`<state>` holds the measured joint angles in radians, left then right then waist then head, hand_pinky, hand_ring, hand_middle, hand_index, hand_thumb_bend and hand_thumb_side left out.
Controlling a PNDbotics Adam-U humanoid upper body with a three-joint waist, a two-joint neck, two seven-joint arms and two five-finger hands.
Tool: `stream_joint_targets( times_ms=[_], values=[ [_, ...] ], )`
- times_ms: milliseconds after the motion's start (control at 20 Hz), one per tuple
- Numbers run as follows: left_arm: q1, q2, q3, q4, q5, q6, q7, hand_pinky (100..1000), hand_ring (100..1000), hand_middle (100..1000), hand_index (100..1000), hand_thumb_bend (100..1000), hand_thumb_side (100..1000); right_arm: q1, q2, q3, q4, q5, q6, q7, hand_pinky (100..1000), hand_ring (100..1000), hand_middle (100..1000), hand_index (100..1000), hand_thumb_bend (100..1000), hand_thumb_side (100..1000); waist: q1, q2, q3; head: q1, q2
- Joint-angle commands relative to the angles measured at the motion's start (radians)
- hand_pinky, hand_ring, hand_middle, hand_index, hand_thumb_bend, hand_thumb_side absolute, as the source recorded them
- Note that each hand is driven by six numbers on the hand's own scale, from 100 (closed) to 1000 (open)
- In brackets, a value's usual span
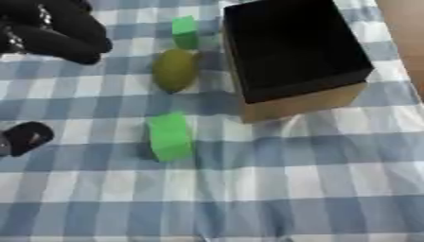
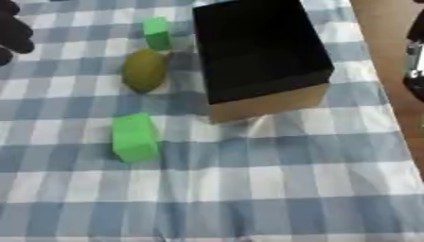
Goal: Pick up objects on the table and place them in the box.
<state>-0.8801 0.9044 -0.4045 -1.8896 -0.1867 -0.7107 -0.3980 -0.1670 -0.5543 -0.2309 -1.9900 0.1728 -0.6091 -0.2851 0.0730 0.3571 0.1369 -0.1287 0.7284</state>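
Observation:
A cardboard box [image 1: 306,105] with a dark inside stands at the upper right of the checked cloth; I see nothing in it. Left of it lie a small green block [image 1: 185,30], a yellow-green oval fruit [image 1: 175,70] just below that, and a larger green block [image 1: 170,137] nearer to me. My left hand [image 1: 58,33] hovers at the upper left, fingers relaxed and pointing right, holding nothing, a short way left of the small block and the fruit. My right hand [image 2: 415,61] shows only as a black sliver at the right edge.
A blue and white checked cloth [image 1: 273,189] covers the table, with creases near the box. A black rounded part [image 1: 25,137] sticks in at the left edge, left of the larger block. A brown surface [image 1: 406,28] shows past the cloth at the upper right.

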Motion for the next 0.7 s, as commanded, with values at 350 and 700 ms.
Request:
stream_joint_targets(
  times_ms=[350, 700],
  values=[
    [-0.206, -0.116, -0.119, 0.176, -0.024, -0.151, -0.225, 902, 867, 845, 942, 311, 519, 0.001, -0.03, -0.011, -0.01, -0.005, 0.004, 0.003, 909, 948, 491, 895, 100, 470, 0.014, -0.031, 0.014, -0.015, 0.002],
    [-0.249, -0.164, -0.133, 0.193, -0.008, -0.174, -0.33, 902, 867, 851, 948, 364, 448, 0.002, -0.026, -0.008, -0.01, -0.004, 0.007, 0.007, 910, 952, 489, 896, 100, 470, 0.014, -0.03, 0.018, -0.021, 0.002]
  ],
)
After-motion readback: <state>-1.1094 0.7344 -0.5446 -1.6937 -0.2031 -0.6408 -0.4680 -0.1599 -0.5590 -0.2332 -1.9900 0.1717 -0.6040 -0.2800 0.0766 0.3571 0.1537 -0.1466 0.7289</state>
